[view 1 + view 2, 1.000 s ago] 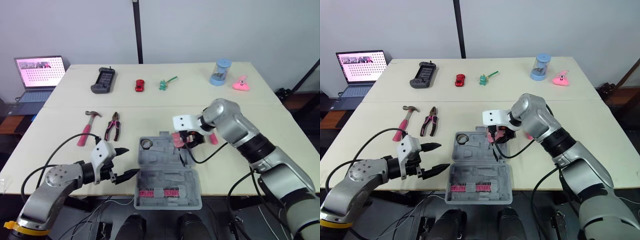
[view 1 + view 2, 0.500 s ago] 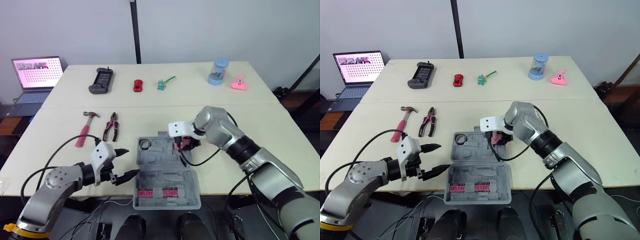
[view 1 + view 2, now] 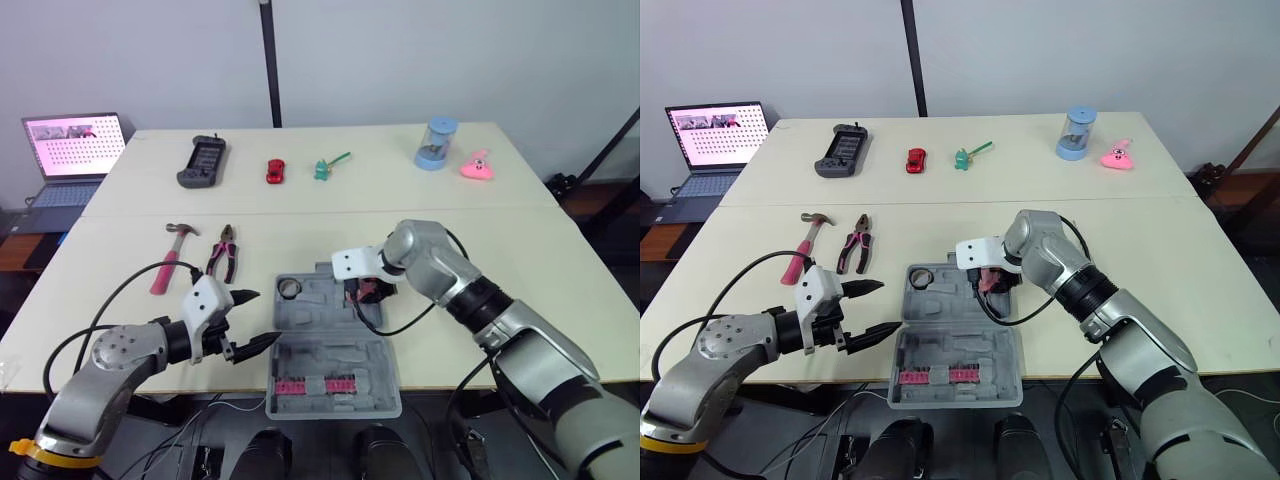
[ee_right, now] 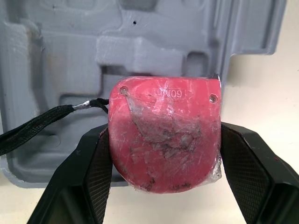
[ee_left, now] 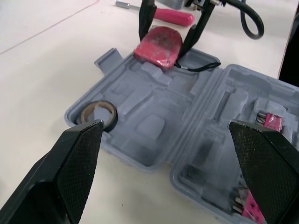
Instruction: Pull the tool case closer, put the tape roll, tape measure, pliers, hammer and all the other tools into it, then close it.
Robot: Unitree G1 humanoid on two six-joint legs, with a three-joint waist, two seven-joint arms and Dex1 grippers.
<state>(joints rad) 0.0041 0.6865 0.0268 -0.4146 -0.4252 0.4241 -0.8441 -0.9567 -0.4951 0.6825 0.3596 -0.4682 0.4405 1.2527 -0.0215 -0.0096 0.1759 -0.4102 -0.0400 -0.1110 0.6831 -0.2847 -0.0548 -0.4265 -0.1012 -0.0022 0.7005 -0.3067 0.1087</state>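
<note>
Right hand: it's clamping its 2 black fingers on the flat sides of the pink tape measure, a firm pinch.
Tape measure: it's hanging at the right end of the far half of the tool case, over a moulded pocket by the rim. I cannot tell whether it's touching the plastic.
Strap: a black cord is trailing from the tape measure down into the tray.
Left hand: it's hovering just off the case's left edge with its 2 fingers spread wide, carrying nothing.
Tool case: it's lying open and flat at the near edge of the tabletop, with pink bits showing in the near half.
Tape roll: it's sitting in the far-left pocket of the case.
Hammer and pliers: they're lying side by side on the tabletop left of the case, with the hammer farther left.
Pink-handled tool: it's lying on the tabletop just right of the case.
Far side: a game controller, red toy car, green toy, blue cup and pink toy are lining up.
</note>
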